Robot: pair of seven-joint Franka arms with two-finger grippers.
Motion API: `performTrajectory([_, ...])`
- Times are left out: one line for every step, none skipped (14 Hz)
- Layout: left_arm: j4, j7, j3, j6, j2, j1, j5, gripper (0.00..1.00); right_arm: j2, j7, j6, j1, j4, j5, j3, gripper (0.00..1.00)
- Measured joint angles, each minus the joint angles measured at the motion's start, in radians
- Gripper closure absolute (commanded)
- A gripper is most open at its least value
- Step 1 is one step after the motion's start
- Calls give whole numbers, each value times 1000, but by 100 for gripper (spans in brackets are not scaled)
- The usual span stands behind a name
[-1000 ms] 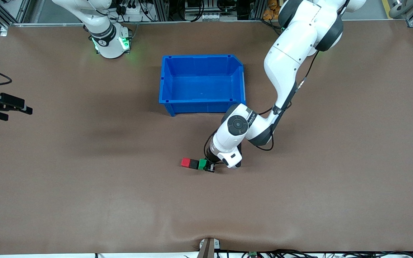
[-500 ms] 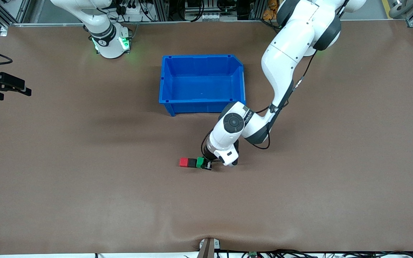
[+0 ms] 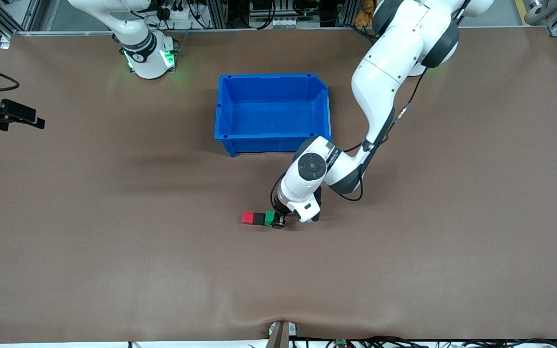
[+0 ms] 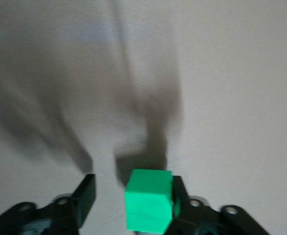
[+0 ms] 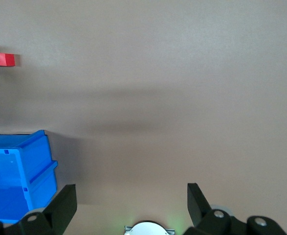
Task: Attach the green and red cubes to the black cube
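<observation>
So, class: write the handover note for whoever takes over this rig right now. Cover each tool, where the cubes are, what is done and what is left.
Left tool: low at the green cube, jaws parted, a gap on one side, the other finger against the cube.
Right tool: open, empty, waiting over the table edge at the right arm's end.
Cubes: red cube, black cube and green in one touching row on the table, black in the middle, nearer the front camera than the blue bin.
Done: row looks assembled.
Left: lift the left tool clear, check the joins hold.
</observation>
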Motion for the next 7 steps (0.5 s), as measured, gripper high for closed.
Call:
performTrajectory([3, 0, -3, -29, -3, 0, -1, 0, 0, 0, 0, 0, 2, 0, 0, 0])
performTrajectory([4, 0, -6, -58, -9, 0, -2, 0, 0, 0, -1, 0, 6, 0, 0, 0])
performTrajectory([6, 0, -7, -82, -18, 1, -3, 0, 0, 1, -4, 0, 9, 0, 0, 0])
performTrajectory([9, 0, -6, -99, -32, 4, -4, 0, 0, 1, -4, 2, 10, 0, 0, 0])
performTrajectory([9, 0, -6, -113, -47, 11, -4, 0, 0, 1, -4, 4, 11, 0, 0, 0])
performTrajectory([9, 0, -6, -123, -59, 17, -4, 0, 0, 1, -4, 7, 11, 0, 0, 0])
performTrajectory([9, 0, -6, -128, -68, 22, -4, 0, 0, 1, -3, 13, 11, -5, 1, 0])
